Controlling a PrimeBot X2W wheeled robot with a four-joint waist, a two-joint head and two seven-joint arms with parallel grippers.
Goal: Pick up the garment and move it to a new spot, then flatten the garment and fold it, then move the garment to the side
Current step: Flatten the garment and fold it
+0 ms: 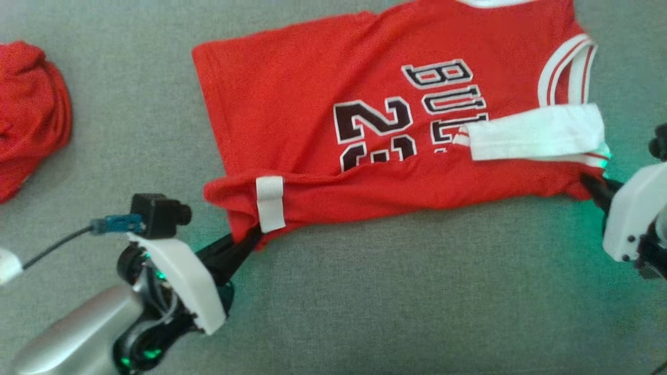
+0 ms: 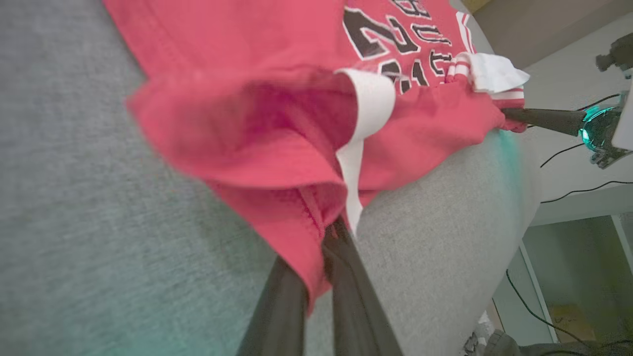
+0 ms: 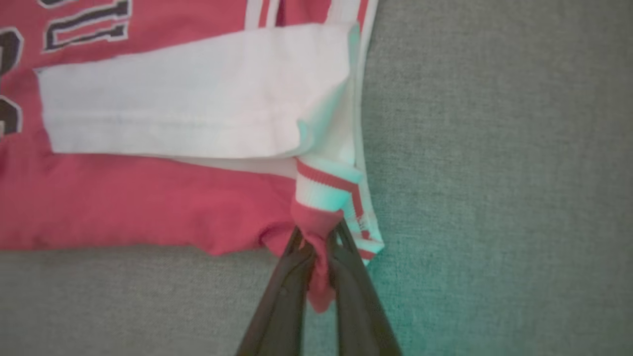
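Jersey (image 1: pixel 312 120), red with black-and-white lettering, lies spread on the grey fabric surface (image 1: pixel 391 302), its near edge folded over. At far left a second red garment (image 1: pixel 26 114) sits bunched, well apart from it, with bare grey between. The left gripper (image 1: pixel 250 240) pinches the jersey's near-left hem corner, beside a white tab (image 1: pixel 270 203). Bare surface runs along the near side. The right gripper (image 1: pixel 591 183) clamps the near-right corner, under a white folded-over panel (image 1: pixel 536 138).
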